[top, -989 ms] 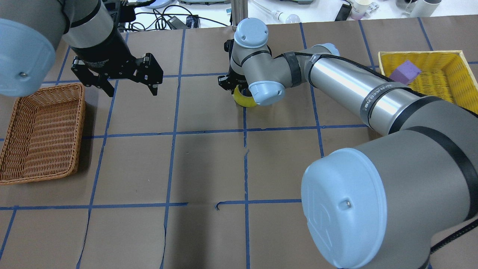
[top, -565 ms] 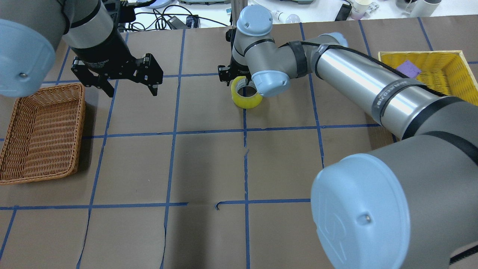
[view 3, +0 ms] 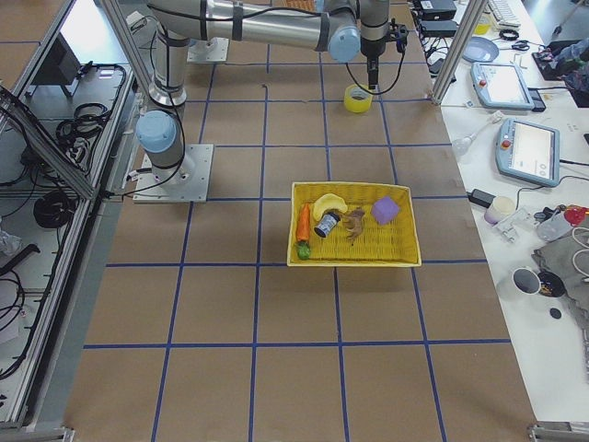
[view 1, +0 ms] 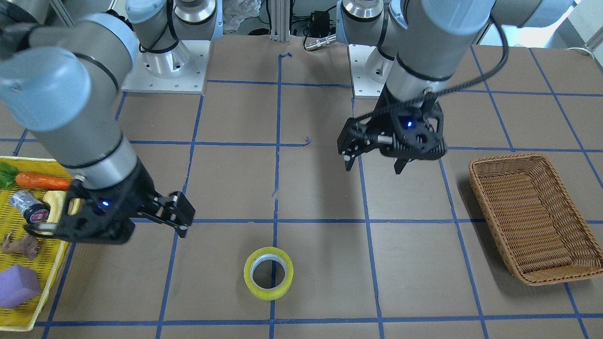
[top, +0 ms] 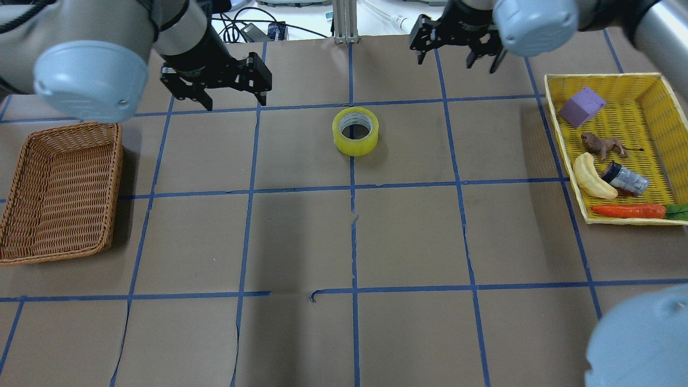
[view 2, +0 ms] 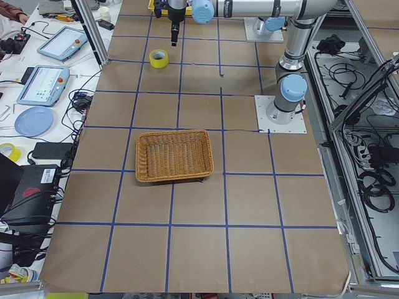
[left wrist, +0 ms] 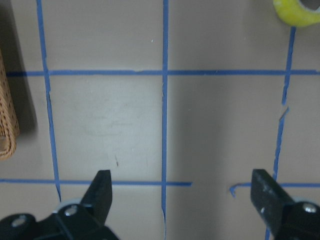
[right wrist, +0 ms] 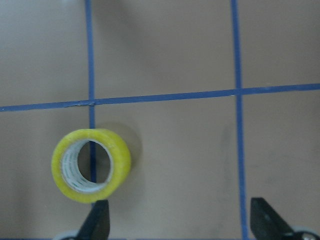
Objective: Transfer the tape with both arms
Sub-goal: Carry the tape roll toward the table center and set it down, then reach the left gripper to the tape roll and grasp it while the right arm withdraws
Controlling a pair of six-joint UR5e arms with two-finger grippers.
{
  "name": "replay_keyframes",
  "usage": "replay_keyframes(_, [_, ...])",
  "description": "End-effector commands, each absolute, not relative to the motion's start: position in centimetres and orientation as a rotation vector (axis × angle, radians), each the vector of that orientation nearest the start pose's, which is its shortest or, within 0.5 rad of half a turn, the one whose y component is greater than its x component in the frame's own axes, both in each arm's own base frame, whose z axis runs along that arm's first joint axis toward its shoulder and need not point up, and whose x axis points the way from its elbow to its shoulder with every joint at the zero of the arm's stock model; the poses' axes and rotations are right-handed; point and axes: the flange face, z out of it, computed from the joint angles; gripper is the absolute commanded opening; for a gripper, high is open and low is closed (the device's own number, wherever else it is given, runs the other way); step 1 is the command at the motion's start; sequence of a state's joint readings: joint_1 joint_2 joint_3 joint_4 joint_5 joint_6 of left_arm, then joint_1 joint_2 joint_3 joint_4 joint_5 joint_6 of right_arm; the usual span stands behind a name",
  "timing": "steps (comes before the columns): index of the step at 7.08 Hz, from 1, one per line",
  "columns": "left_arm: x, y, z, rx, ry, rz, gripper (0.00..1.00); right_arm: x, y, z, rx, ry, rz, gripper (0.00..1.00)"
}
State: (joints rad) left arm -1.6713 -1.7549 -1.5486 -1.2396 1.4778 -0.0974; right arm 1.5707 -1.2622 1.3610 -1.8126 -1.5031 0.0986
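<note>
The yellow-green tape (top: 355,130) lies flat on the brown table on a blue grid line, hole up, with nothing touching it. It also shows in the front view (view 1: 268,273) and the right wrist view (right wrist: 91,165). My left gripper (top: 235,99) is open and empty, above the table to the tape's left; in the left wrist view (left wrist: 181,185) the tape (left wrist: 297,11) sits at the top right corner. My right gripper (top: 456,62) is open and empty, raised, to the tape's far right.
A brown wicker basket (top: 59,193) stands at the table's left edge. A yellow mesh tray (top: 629,107) at the right holds a purple block, a banana toy, a small can, a carrot and an animal figure.
My right gripper has let go of the tape, which now lies on the table, and has pulled away to the far right. My left gripper has moved right, toward the tape.
</note>
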Motion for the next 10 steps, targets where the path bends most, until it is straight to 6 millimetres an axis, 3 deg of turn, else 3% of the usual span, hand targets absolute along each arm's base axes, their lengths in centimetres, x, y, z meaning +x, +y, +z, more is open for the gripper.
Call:
replay_keyframes(1, [-26.7,-60.8,33.7,0.100,3.267,-0.280,1.00,7.7,-56.6,51.1,0.205,3.163,-0.053,1.00])
replay_keyframes(3, [-29.9,-65.3,28.0,0.109,3.257,-0.272,1.00,8.0,-55.8,51.8,0.201,3.166,-0.072,1.00])
replay_keyframes(5, [-31.8,-68.2,24.2,0.061,3.168,-0.298,1.00,8.7,-55.4,49.9,0.178,3.162,-0.031,1.00])
replay_keyframes(8, [-33.0,-68.0,18.4,0.016,3.185,-0.209,1.00,9.9,-55.2,49.8,0.108,3.168,-0.055,1.00])
replay_keyframes(9, [-33.1,-68.3,18.0,0.024,3.190,-0.244,0.72,10.0,-55.2,49.8,0.105,3.168,-0.055,1.00])
replay_keyframes(10, [-33.1,-68.2,17.7,0.010,3.194,-0.235,0.24,10.0,-55.2,49.7,0.105,3.168,-0.053,1.00])
